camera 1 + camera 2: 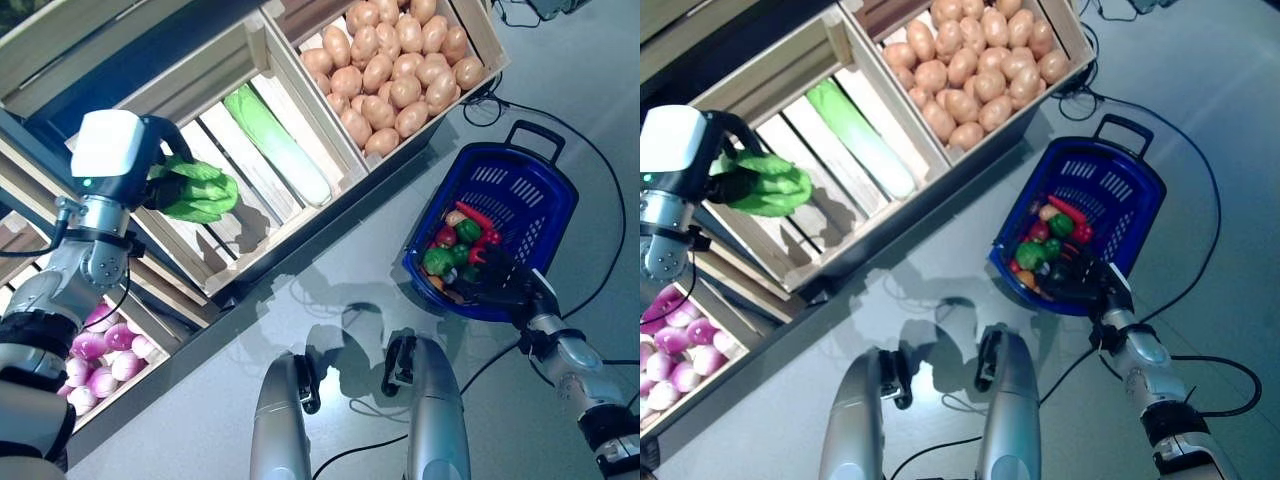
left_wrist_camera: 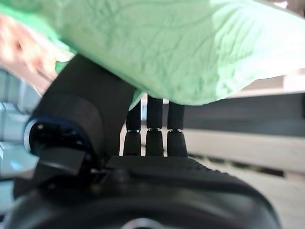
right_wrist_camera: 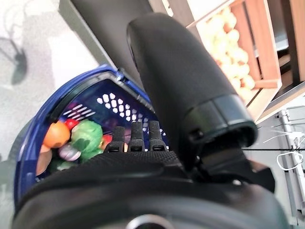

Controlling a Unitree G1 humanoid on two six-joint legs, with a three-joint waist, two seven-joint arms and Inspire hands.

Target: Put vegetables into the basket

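My left hand (image 1: 158,190) is shut on a green leafy vegetable (image 1: 200,190), held above the slatted crate (image 1: 215,265) at the left. In the left wrist view the leaves (image 2: 157,43) lie over the thumb and fingers (image 2: 155,129). At the right, a blue basket (image 1: 505,190) with a black handle (image 1: 535,135) stands on the floor. My right hand (image 1: 500,282) is open over its near rim. Inside lie a red pepper (image 1: 478,222), green vegetables (image 1: 440,260) and an orange one (image 3: 56,135).
A tilted wooden rack holds a crate of potatoes (image 1: 395,70), a slatted crate with a long pale green vegetable (image 1: 280,145), and a lower crate of pink-purple bulbs (image 1: 100,360). Grey floor (image 1: 330,290) lies between the rack and the basket.
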